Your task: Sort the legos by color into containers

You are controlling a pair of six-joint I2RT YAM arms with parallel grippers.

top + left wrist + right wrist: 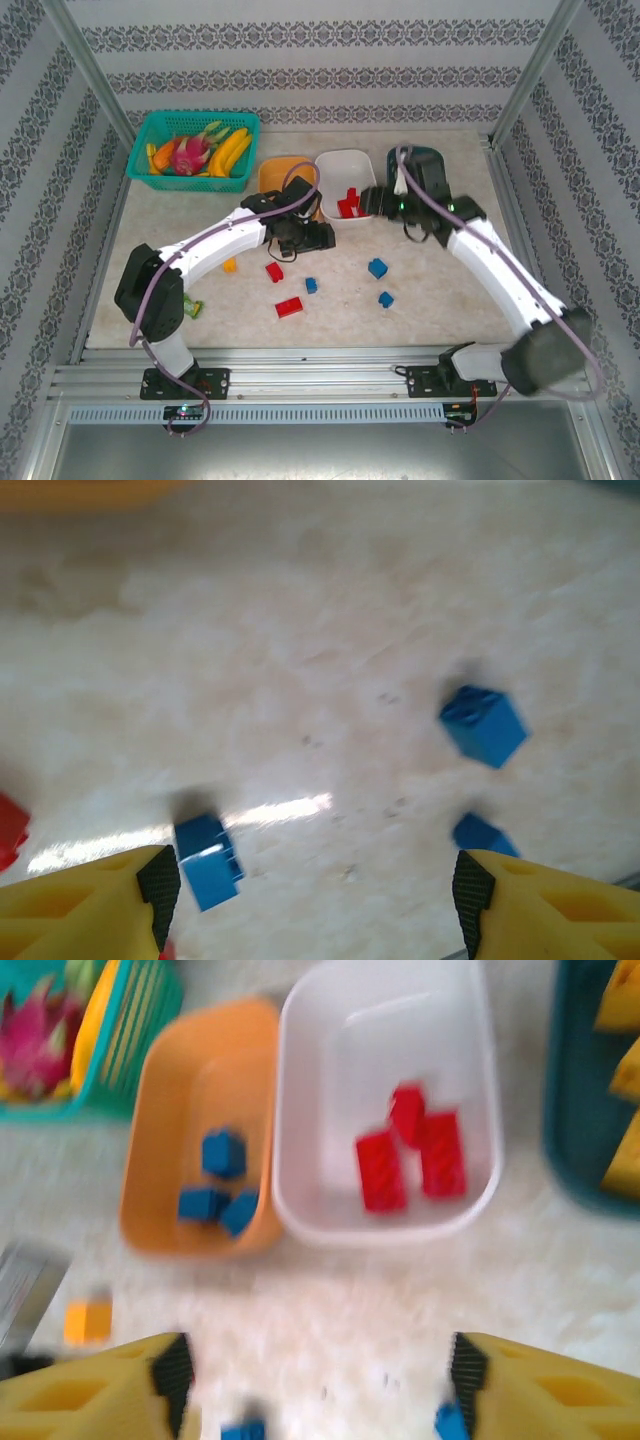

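With both grippers spread wide and empty, the right gripper (pixel 315 1385) hangs just near of the white tub (pixel 400 1030) holding three red bricks (pixel 383 1170), while the left gripper (pixel 315 890) hangs by a loose blue brick (pixel 208 860), probably bound for the blue-filled orange tub (pixel 165 1140) to the left.

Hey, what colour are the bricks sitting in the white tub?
Red. The bricks in the white tub show clearest in the right wrist view.

Red legos (pixel 382 1170), white tub (pixel 400 1030) (orange tub (pixel 170 1090) has blue)
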